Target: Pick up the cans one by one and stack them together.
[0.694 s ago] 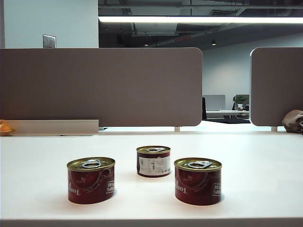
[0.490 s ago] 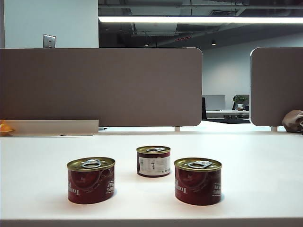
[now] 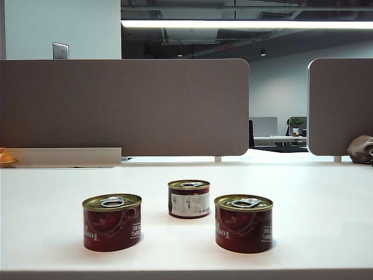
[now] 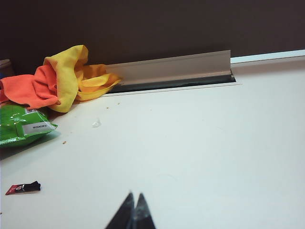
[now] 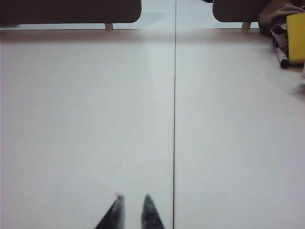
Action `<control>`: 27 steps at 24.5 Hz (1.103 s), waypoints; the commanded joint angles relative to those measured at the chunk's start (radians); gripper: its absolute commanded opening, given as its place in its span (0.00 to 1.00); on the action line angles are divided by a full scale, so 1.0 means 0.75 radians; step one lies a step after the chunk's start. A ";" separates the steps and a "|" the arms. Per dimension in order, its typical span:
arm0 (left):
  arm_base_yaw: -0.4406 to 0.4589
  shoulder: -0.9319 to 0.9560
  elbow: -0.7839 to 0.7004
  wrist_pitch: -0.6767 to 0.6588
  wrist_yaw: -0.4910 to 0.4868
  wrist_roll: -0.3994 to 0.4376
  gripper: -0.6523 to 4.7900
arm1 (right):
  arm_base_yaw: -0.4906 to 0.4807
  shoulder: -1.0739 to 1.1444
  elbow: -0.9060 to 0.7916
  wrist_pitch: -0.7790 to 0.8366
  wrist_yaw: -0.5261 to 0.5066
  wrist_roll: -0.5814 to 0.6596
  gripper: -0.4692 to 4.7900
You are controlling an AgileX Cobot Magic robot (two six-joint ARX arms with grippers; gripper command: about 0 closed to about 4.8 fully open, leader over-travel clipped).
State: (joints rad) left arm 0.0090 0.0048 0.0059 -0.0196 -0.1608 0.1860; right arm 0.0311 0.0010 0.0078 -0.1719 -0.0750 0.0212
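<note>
Both claws show dark, pointed, seemingly plastic fingertips (image 4: 125, 214).

On the white table (image 4: 200, 143) lie an orange and yellow cloth (image 4: 57, 81), a green snack bag (image 4: 21, 125) just beside it, and a small red-black wrapper (image 4: 22, 187). Grey divider panels (image 3: 125, 105) stand behind.

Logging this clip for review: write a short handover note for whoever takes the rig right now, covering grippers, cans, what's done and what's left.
Left gripper: jaws shut, empty, over bare table, no can in its wrist view.
Right gripper: jaws slightly apart, empty, also away from the cans.
Neither arm shows in the exterior view.
Cans: left can, right can, white-panel can behind and between them; all upright, apart, on the table.
Done: nothing stacked.
Left: pick each can and stack all three.
</note>
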 commanded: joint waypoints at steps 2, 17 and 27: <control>-0.003 0.001 0.002 0.010 0.005 -0.003 0.11 | 0.001 0.002 -0.009 0.017 0.002 -0.002 0.20; -0.003 0.001 0.013 0.087 0.051 -0.152 0.11 | 0.001 0.002 -0.005 0.225 -0.176 0.312 0.20; -0.004 0.001 0.109 0.473 0.094 -0.643 0.11 | 0.001 0.002 -0.003 0.705 -0.263 1.189 0.20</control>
State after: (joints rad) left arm 0.0078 0.0032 0.0834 0.2913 -0.1081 -0.2539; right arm 0.0311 0.0006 0.0082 0.3416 -0.2657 0.7872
